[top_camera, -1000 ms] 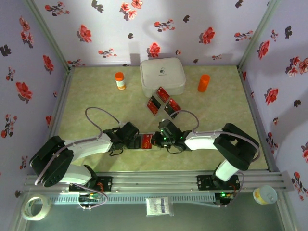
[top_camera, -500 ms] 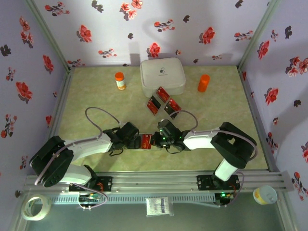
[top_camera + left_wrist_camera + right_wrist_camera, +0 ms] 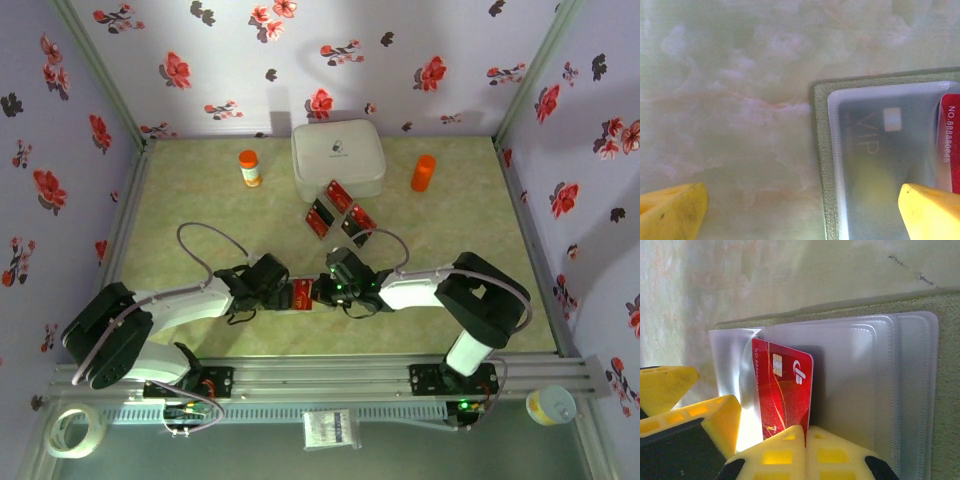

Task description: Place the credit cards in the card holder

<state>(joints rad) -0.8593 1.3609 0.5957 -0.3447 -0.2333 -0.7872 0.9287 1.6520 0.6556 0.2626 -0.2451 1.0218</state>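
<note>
Credit card (image 3: 782, 390), pinched in the right pincer (image 3: 805, 432) at lower centre, should enter the card holder (image 3: 865, 370) squarely (left pincer (image 3: 800, 215) released).

The pale green marbled table (image 3: 200, 210) carries a white rounded case (image 3: 338, 158) at upper centre, an orange-capped bottle (image 3: 249, 168) to its left and an orange cylinder (image 3: 423, 173) to its right. Three red credit cards (image 3: 318, 218) lie just below the case. The open card holder (image 3: 875, 160) lies flat at lower centre.
</note>
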